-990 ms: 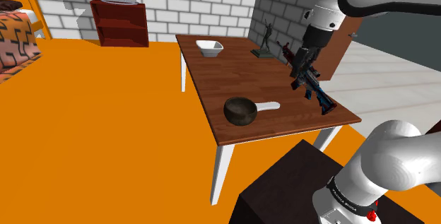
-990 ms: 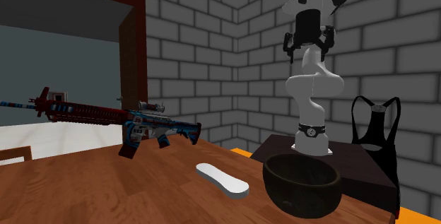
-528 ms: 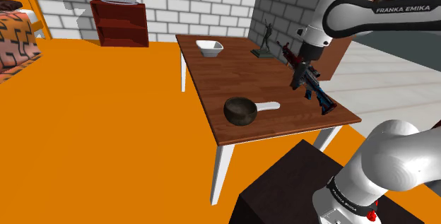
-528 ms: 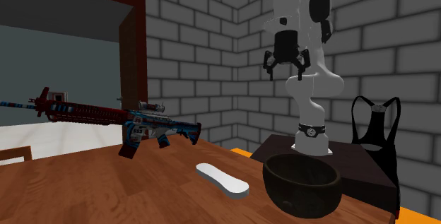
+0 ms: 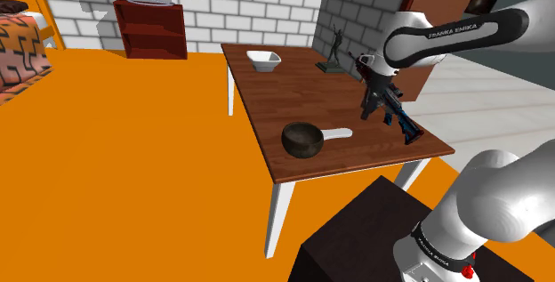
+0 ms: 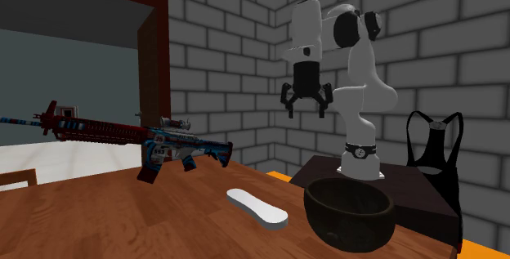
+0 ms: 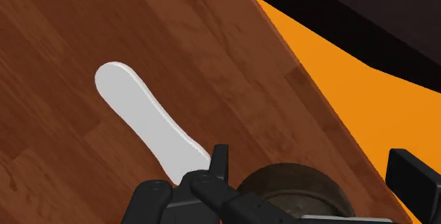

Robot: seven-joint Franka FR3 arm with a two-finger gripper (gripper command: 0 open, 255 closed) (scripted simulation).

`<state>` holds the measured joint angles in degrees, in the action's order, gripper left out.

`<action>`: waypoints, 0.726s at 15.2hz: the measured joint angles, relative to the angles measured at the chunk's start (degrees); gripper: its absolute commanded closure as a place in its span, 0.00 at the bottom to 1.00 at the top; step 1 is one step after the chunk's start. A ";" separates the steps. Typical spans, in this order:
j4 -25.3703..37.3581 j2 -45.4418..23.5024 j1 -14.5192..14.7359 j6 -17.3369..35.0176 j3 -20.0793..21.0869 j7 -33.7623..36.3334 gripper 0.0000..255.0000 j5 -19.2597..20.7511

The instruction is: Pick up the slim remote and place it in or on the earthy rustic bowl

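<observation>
The slim white remote (image 5: 337,133) lies flat on the brown wooden table (image 5: 267,102), touching or nearly touching the dark rounded bowl (image 5: 301,139) on the shoulder view's left of it. In the second exterior view the remote (image 6: 257,207) lies just left of the bowl (image 6: 349,212). My black gripper (image 6: 306,107) hangs well above the table, open and empty, fingers pointing down. In the shoulder view the gripper (image 5: 374,100) shows against the toy rifle. From the wrist, the remote (image 7: 148,120) and the bowl's rim (image 7: 297,187) lie far below the gripper (image 7: 309,155).
A red, blue and black toy rifle (image 5: 391,107) lies along the table's right edge. A white bowl (image 5: 263,60) and a dark figurine (image 5: 334,49) stand at the far end. The dark stand (image 6: 368,180) and a black frame-like object (image 6: 433,147) are behind the bowl.
The arm has folded down and the gripper has dropped lower, shifting to the second exterior view's left, toward the table. It stays open. Remote and bowl have not moved.
</observation>
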<state>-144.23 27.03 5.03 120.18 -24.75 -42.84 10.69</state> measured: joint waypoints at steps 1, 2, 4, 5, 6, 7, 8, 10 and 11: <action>0.20 -2.17 0.66 1.87 -1.24 -2.44 0.00 -0.21; 0.53 -4.46 1.15 3.74 -2.84 -5.33 0.00 -0.43; 2.32 -9.30 2.56 6.57 -5.54 -11.16 0.00 -1.80; 3.38 -11.74 3.27 7.74 -6.78 -14.16 0.00 -2.79; 4.35 -14.20 4.02 8.93 -7.82 -17.13 0.00 -3.99; 5.48 -17.07 4.66 10.32 -9.06 -20.53 0.00 -5.57; 6.58 -20.06 5.23 11.74 -10.11 -24.14 0.00 -7.43; 9.11 -25.79 5.90 13.76 -11.34 -31.11 0.00 -11.55; 10.47 -28.73 5.87 14.59 -11.60 -34.93 0.00 -13.93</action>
<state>-133.76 -1.69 10.89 134.77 -36.35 -77.77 -3.24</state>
